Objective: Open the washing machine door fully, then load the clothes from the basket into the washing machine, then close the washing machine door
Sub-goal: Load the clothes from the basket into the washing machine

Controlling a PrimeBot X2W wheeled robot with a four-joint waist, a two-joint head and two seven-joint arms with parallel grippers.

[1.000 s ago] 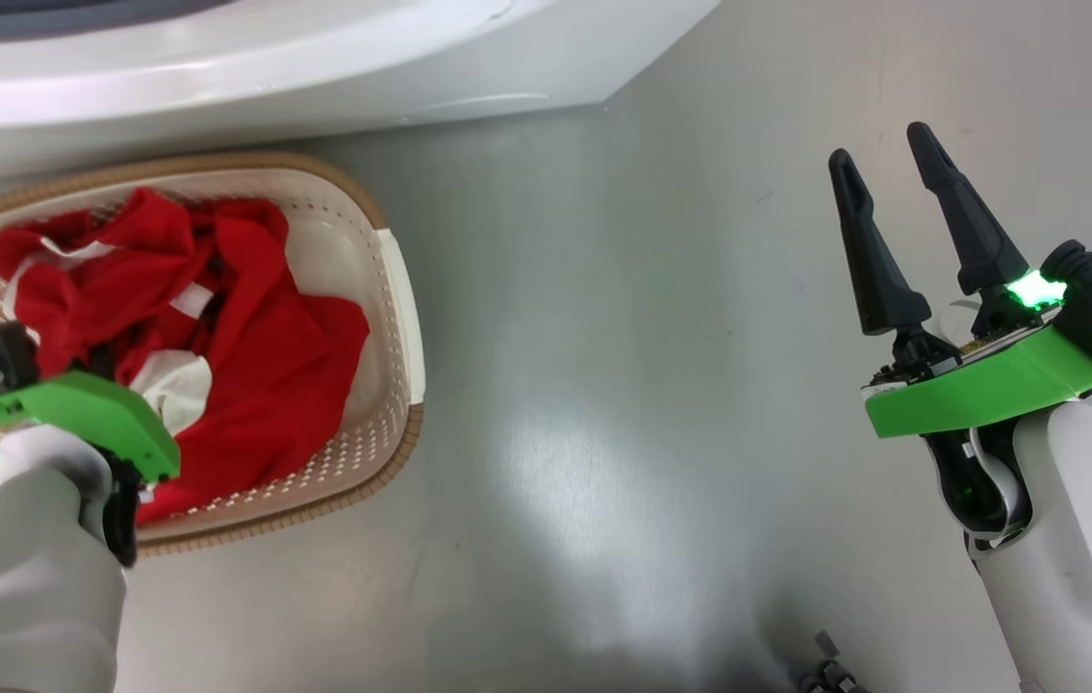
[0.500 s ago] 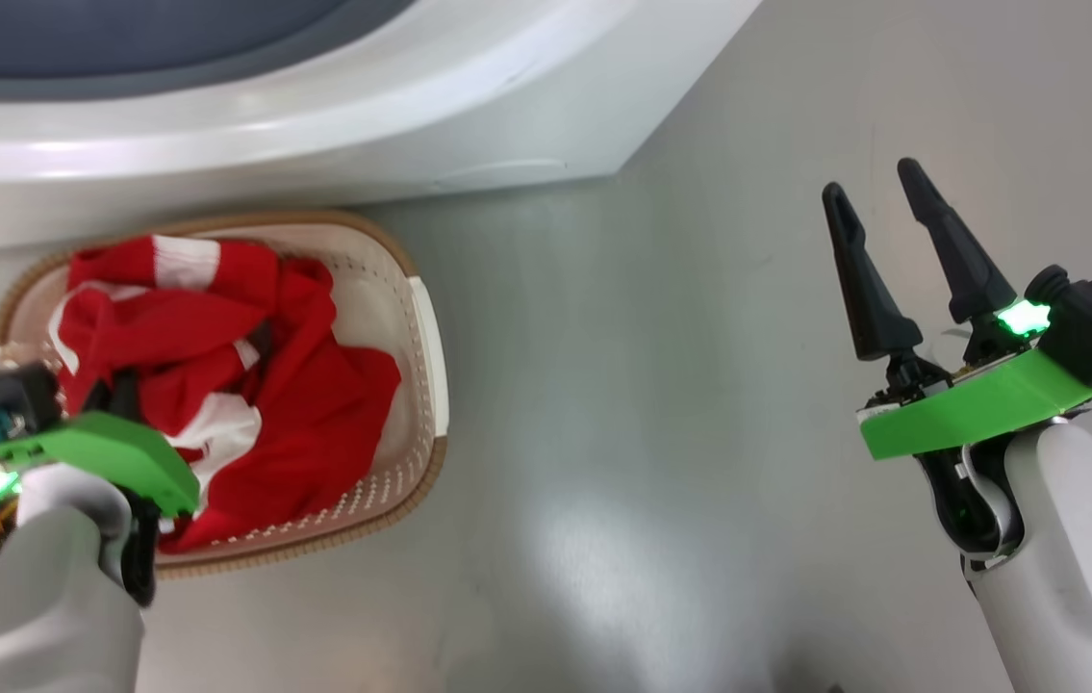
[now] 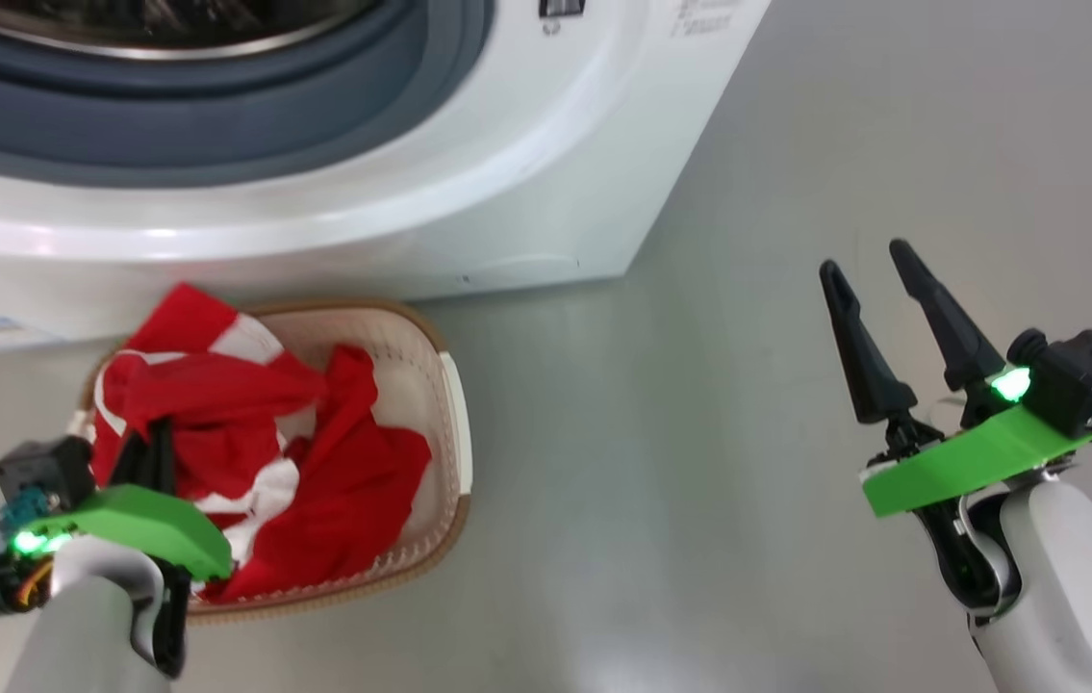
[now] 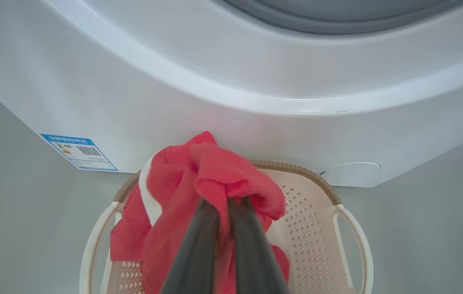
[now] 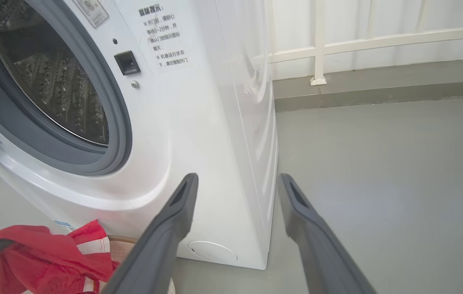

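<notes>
Two hands are at work. The left hand (image 4: 226,201) is clamped on a bunch of the clothes (image 3: 315,452), its dark fingers pressed together with red fabric pinched between them and folded over their tips. The gathered cloth is held up above the basket (image 3: 454,404), while the rest of the red and white garments trail down into it and lie heaped inside. The basket sits on the grey floor (image 3: 699,433), right up against the foot of the washing machine (image 3: 526,192), below the grey seal (image 3: 315,125) and near the blue label (image 4: 78,152) on the front panel. Through the machine's round mouth the perforated steel drum (image 5: 52,81) is visible. The round cap (image 5: 213,251) sits low on the front, near the machine's corner. The right hand (image 3: 863,255) hangs over bare floor, well apart from the basket, with its two fingers spread wide and nothing between them.
</notes>
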